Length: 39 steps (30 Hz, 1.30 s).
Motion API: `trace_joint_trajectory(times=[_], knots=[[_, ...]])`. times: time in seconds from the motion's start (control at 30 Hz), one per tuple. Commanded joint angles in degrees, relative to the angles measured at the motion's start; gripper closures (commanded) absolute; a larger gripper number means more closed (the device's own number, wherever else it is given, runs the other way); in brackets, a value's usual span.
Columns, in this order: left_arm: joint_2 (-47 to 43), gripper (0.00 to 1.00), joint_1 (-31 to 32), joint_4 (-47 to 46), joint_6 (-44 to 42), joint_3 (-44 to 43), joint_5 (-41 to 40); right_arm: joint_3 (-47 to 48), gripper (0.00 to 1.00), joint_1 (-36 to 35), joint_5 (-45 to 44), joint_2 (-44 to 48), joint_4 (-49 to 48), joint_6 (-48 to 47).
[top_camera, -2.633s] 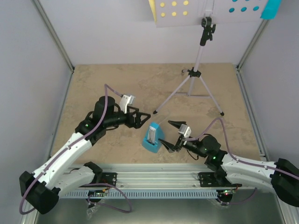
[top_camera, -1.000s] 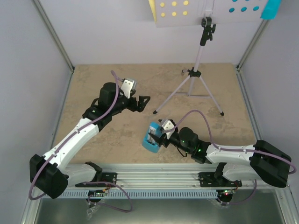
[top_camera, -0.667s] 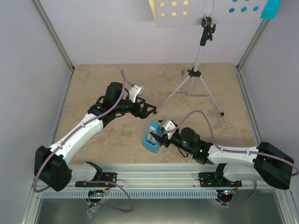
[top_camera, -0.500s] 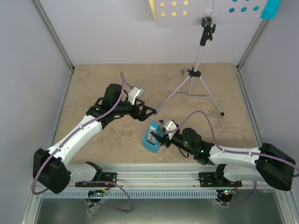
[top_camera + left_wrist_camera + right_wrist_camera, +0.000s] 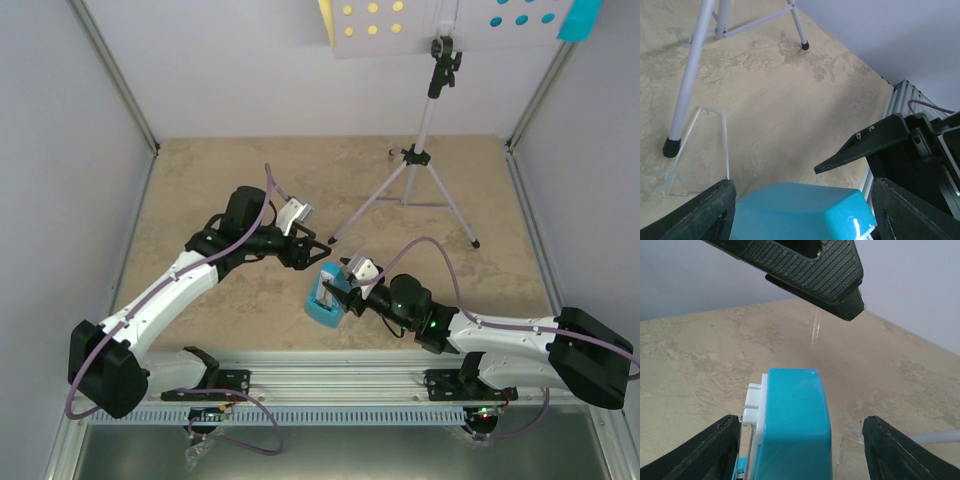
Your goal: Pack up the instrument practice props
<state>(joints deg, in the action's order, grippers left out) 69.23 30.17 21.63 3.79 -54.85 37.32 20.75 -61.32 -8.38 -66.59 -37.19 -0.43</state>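
Observation:
The small blue metronome point(image 5: 325, 298) stands upright on the tan floor near the front. My right gripper point(image 5: 338, 290) is open around its body, with a clear gap beside the blue side point(image 5: 790, 430). My left gripper point(image 5: 316, 252) is open at its top. The blue top point(image 5: 800, 210) fills the space between that gripper's fingers, and I cannot make out contact. The lilac music stand point(image 5: 424, 115) stands at the back right. Its holed desk point(image 5: 440, 25) runs along the top edge. A yellow sheet point(image 5: 326, 20) and a cyan sheet point(image 5: 580, 18) show at its ends.
A clear plastic piece point(image 5: 697, 150) lies on the floor beside the metronome, close to a tripod leg foot point(image 5: 671, 147). Another tripod leg point(image 5: 455, 215) reaches toward the right. Grey walls close in both sides, and an aluminium rail point(image 5: 330, 385) runs along the front.
My left gripper has swung right and down to the metronome's top, and its jaws have narrowed. The right gripper has moved left and down to come around the metronome, with its jaws slightly narrower.

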Motion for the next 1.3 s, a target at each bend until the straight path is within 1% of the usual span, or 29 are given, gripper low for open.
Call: trace_joint_trajectory(times=[0.0,0.2,0.37,0.5,0.87,1.0,1.27], knots=[[0.2,0.25,1.9,0.8,-1.7,0.7,1.5,-1.0,0.32,-0.3,-1.4,0.4,0.2,-0.5],[1.6,0.36,2.7,1.4,-1.7,0.3,0.4,-1.1,0.34,-0.3,-0.9,0.0,0.0,-1.0],[2.1,0.39,2.7,1.3,-1.6,0.3,-0.2,-1.3,0.35,-0.3,-0.2,0.2,0.1,-0.7],[2.3,0.45,2.7,1.4,-1.6,0.3,-0.5,-1.4,0.35,-0.3,-0.2,-0.2,0.1,-0.8],[2.8,0.52,2.8,1.5,-1.4,0.2,-0.9,-1.6,0.35,-0.3,-1.5,-0.7,0.4,-0.3],[3.1,0.53,2.9,1.6,-1.3,0.1,-0.8,-1.4,0.38,-0.3,-1.5,-1.4,0.3,-0.4],[3.5,0.57,3.0,1.5,-1.3,0.1,-0.6,-1.4,0.41,-0.3,-0.8,-1.6,0.1,-0.3]])
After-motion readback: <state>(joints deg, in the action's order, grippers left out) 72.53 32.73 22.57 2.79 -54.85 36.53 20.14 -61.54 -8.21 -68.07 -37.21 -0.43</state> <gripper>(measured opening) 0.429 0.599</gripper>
